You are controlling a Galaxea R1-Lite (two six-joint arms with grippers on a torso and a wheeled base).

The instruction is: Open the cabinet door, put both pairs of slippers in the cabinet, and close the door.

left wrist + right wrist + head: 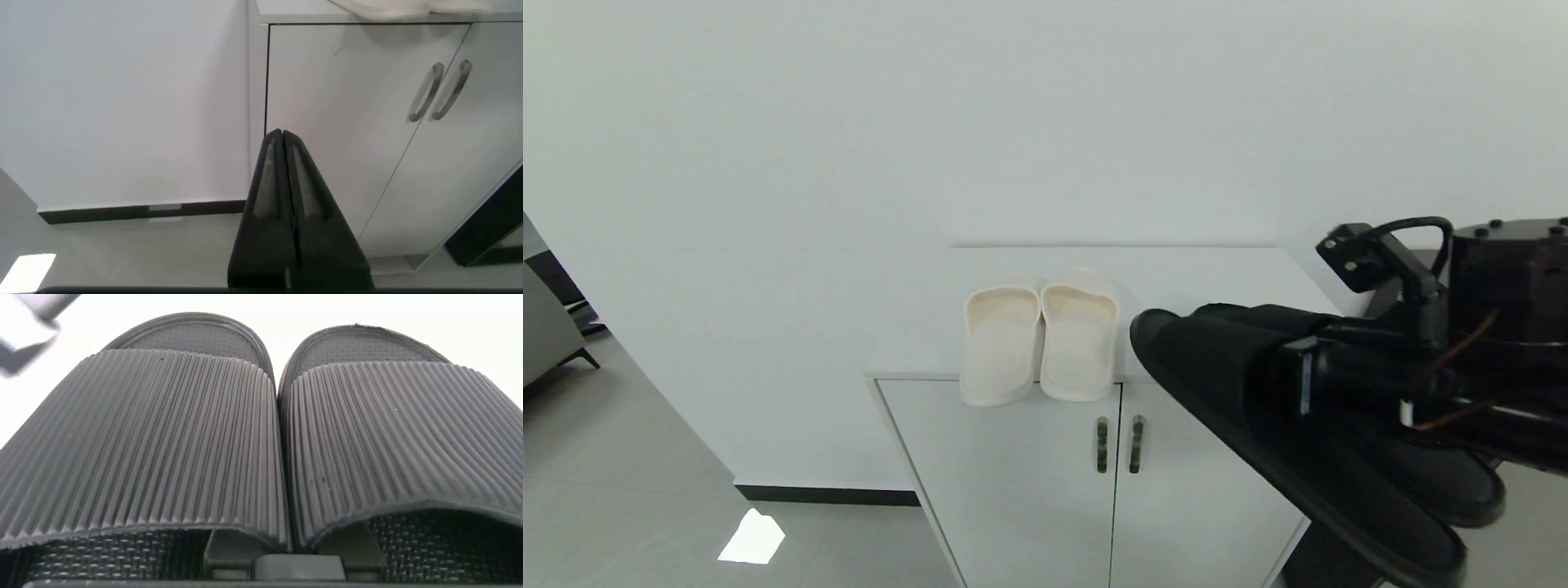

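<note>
nearest, the right end effector (288,554) is pinching the black slippers (1217,367) as a pair, side by side. it holds them in the air in front of the right side of the cabinet (1013,506), about level with the cabinet top or just above it. the grip seems to be only at the inner edges, so i think one slipper could slide out or sag if the arm turns quickly. the left end effector (283,143) has its fingers pressed together, holds nothing, and points toward the left door (1021,482). both doors are closed, so in my judgement the left arm must do the opening, and it must first spread its fingers. the two handles (1102,445) stand just beside each other, so it could catch the wrong one, or both. the right door (1192,498) would swing out toward the black slippers and may hit them if they are not moved away. farther back, the white slippers (1005,343) lie on the cabinet top (1176,278) with their front ends over the front edge. a knock from an arm, or a hard pull on a door, could send them down to the floor (621,506).
</note>
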